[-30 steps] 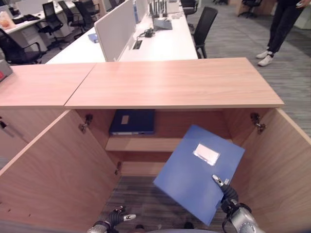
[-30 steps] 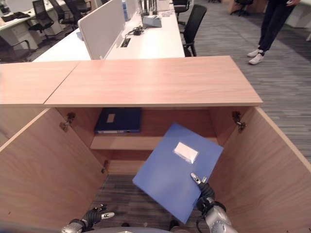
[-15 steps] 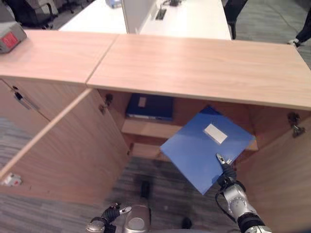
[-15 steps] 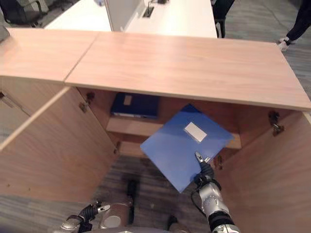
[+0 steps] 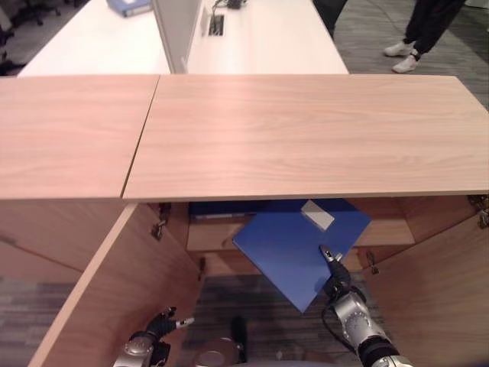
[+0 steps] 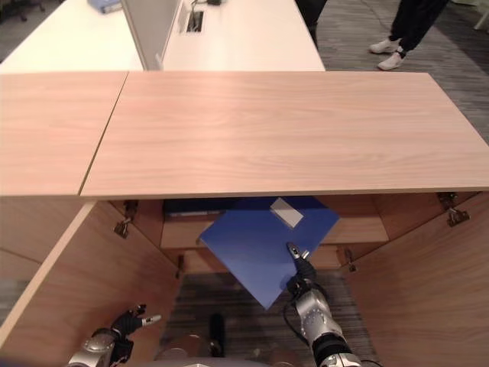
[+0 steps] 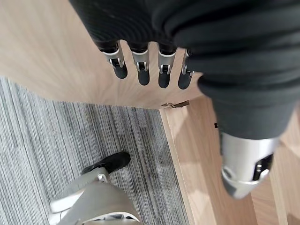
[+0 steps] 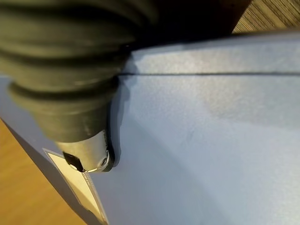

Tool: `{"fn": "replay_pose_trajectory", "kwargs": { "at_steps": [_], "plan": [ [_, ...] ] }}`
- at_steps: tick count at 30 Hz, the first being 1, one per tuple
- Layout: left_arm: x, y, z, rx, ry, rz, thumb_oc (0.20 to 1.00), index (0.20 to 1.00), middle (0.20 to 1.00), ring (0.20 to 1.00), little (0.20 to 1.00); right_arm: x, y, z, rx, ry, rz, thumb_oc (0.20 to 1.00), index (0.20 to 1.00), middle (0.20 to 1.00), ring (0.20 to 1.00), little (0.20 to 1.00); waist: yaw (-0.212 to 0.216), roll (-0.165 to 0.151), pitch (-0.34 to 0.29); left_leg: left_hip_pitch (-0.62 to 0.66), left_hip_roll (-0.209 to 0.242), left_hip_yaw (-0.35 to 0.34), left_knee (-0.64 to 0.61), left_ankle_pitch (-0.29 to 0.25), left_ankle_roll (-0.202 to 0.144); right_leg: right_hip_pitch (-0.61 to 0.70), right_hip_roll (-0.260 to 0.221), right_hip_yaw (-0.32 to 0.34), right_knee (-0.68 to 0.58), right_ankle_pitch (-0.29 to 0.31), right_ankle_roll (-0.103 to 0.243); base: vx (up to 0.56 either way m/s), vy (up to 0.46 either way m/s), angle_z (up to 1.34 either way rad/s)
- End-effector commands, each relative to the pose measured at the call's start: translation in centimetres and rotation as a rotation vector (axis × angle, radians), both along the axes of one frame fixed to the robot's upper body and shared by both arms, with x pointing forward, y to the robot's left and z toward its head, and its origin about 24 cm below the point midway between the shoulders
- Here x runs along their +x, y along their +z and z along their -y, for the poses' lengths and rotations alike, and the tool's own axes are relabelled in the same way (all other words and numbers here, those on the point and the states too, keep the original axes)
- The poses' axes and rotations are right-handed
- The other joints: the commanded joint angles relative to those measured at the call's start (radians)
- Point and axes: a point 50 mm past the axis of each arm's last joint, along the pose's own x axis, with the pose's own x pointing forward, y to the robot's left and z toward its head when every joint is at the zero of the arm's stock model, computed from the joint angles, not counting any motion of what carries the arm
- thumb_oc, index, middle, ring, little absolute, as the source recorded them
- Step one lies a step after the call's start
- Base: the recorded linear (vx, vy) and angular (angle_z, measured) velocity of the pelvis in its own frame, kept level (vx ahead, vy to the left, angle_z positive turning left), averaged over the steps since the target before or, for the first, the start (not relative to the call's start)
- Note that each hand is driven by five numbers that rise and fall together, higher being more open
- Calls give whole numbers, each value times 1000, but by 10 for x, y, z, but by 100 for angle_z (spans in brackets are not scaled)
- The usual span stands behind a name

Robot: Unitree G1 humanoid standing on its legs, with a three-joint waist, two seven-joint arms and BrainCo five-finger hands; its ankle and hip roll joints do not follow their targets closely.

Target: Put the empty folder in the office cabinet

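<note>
one blue folder (image 5: 294,248) is pinched in our right hand (image 5: 334,277), its far corner just under the cabinet (image 5: 306,134) top, at 5 o'clock. our left hand (image 7: 145,65) hangs loose at 7 o'clock. it could bump the shelf (image 5: 214,233) edge and slip, we think.

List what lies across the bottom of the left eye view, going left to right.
Open cabinet door → left hand → blue folder → right hand → other cabinet door.
</note>
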Motion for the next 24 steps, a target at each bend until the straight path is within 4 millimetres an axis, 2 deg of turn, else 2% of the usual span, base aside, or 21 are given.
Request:
{"fn": "replay_pose_trajectory", "kwargs": {
  "at_steps": [1,3,4,5,6,9,12,15,16,17,20,21,24],
  "plan": [
    [-1,7,-16,24,56,39,1000,1000,1000,1000,1000,24,29,14,25,-81,171,200,200,200,200,200,-10,9,25,-7,95,-67,-27,3,-144,31,-23,-114,-191,77,-77,348,-70,-26],
    [-2,5,-14,19,55,30,1000,1000,1000,1000,1000,24,30,18,30,-110,171,200,200,200,200,200,-26,10,25,21,92,-79,-37,-14,-156,6,-59,-114,-297,111,-79,238,-98,-16],
    [-2,4,-14,19,55,25,1000,1000,1000,1000,1000,24,30,22,36,-136,172,200,200,200,200,200,-39,13,25,38,89,-90,-43,-24,-161,-9,-73,-98,-339,139,-71,313,-125,31],
    [-6,2,-12,19,47,15,1000,1000,1000,1000,1000,25,31,30,40,-188,178,200,200,200,200,200,-62,16,24,69,85,-104,-52,-44,-169,-39,-99,-57,-385,198,-49,293,-116,44],
    [-7,2,-11,19,38,13,1000,1000,1000,1000,1000,26,33,34,40,-211,182,200,200,200,200,200,-71,16,26,80,80,-109,-54,-50,-170,-46,-105,-35,-398,221,-41,207,-83,37],
    [-8,1,-10,23,5,3,1000,1000,1000,1000,1000,26,35,42,32,-244,185,200,200,200,200,200,-75,7,17,92,61,-114,-54,-64,-172,-28,-113,-10,-428,238,-31,102,-60,43],
    [-21,-1,-14,40,-10,-36,1000,1000,1000,1000,1000,27,40,58,13,-304,194,200,200,200,200,200,-63,-2,-13,122,49,-117,-54,-80,-182,19,-130,-36,-437,262,-23,162,-87,20],
    [-27,-3,-14,34,-4,-53,1000,1000,1000,1000,1000,31,45,62,20,-331,215,200,200,200,200,200,-60,7,-20,128,59,-134,-54,-81,-191,41,-125,-55,-442,249,-23,110,-156,4],
    [-32,-4,-14,26,1,-64,1000,1000,1000,1000,1000,43,58,70,22,-372,261,200,200,200,200,200,-48,18,-29,125,83,-158,-54,-72,-208,64,-110,-70,-452,224,-28,90,-196,27],
    [-32,-4,-14,26,0,-64,1000,1000,1000,1000,1000,43,59,71,22,-373,261,200,200,200,200,200,-49,19,-28,125,85,-159,-54,-72,-209,66,-108,-73,-453,223,-29,113,-276,33],
    [-37,-5,-11,12,1,-67,1000,1000,1000,1000,1000,59,80,78,12,-400,337,200,200,200,200,200,-28,40,-32,118,132,-194,-54,-54,-237,95,-72,-88,-466,176,-59,60,-201,20],
    [-37,-5,-11,12,1,-66,1000,1000,1000,1000,1000,59,81,79,11,-401,337,200,200,200,200,200,-29,42,-32,118,134,-196,-54,-55,-238,96,-70,-91,-466,175,-61,69,-214,17],
    [-41,-6,-8,0,5,-78,1000,1000,1000,1000,1000,73,98,83,1,-416,393,200,200,200,200,200,-10,60,-27,113,172,-228,-49,-40,-260,116,-32,-105,-477,142,-84,53,-184,14]
  ]
}}
